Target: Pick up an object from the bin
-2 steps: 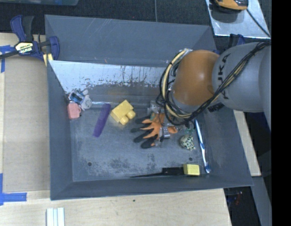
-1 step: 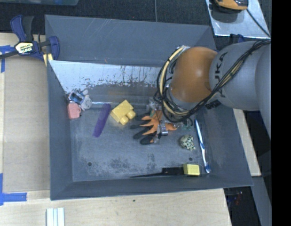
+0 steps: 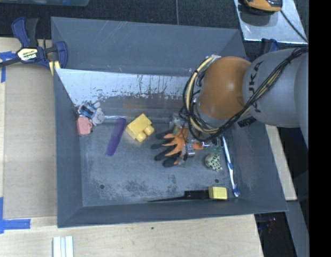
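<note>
**Worn grey bin, and a glove-shaped thing under my wrist**

Camera view: the bin [image 3: 149, 47] is of grey metal with sloping walls. Its floor is scuffed and speckled, with streaks of rubbed paint on the far wall at 12 o'clock.

My gripper [image 3: 184, 143] hangs a little to the 3 o'clock side of the floor's middle, under my orange wrist cover [image 3: 221, 90] and its cables. It is over a black and orange glove-shaped thing [image 3: 166, 148], which lies flat and spreads toward 9 o'clock. The cover hides the tip, so I cannot tell if the gripper is open or closed, and I cannot say that I hold anything.

I judge this to be the step of taking hold. To do it well I should come down straight on the thicker part of the glove, not on its thin spread ends, which may slip out. I should also keep off the speckled small thing [image 3: 213, 162] and the blue and white stick [image 3: 228, 167], both just beside me at 4 o'clock.

The other things are well apart: a yellow block [image 3: 139, 128] at 11 o'clock, a purple stick [image 3: 115, 136] at 9 o'clock, a pink lump [image 3: 84, 126] at 10 o'clock, and a black tool with a yellow tag [image 3: 192, 195] along the near wall at 5 o'clock. The floor looks hard and smooth, so a flat thing may slide. Beyond the bin at 12 o'clock the room is dark.
</note>
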Tool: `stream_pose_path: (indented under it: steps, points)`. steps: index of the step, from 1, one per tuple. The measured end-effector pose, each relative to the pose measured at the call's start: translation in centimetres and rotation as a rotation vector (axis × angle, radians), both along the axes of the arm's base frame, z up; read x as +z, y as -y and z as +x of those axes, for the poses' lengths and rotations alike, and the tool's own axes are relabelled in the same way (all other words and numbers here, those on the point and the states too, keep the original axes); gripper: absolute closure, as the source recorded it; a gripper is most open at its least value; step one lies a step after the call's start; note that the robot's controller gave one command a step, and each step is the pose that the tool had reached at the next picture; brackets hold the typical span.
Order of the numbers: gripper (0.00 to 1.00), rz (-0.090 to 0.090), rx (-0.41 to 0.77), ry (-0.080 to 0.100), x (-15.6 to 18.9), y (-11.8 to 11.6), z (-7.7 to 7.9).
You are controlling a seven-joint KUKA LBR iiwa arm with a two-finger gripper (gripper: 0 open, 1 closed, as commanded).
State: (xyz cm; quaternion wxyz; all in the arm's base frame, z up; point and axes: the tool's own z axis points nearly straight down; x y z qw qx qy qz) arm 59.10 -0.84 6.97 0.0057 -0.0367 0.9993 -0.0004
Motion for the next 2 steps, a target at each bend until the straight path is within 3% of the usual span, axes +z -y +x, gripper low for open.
stream_pose_path:
  steps: [1, 2]
  points:
    - [0.00, 0.003, 0.001, 0.007, 0.18, -0.58, 0.55]
    - [1.00, 0.001, -0.001, 0.011, 0.31, -0.10, 0.41]
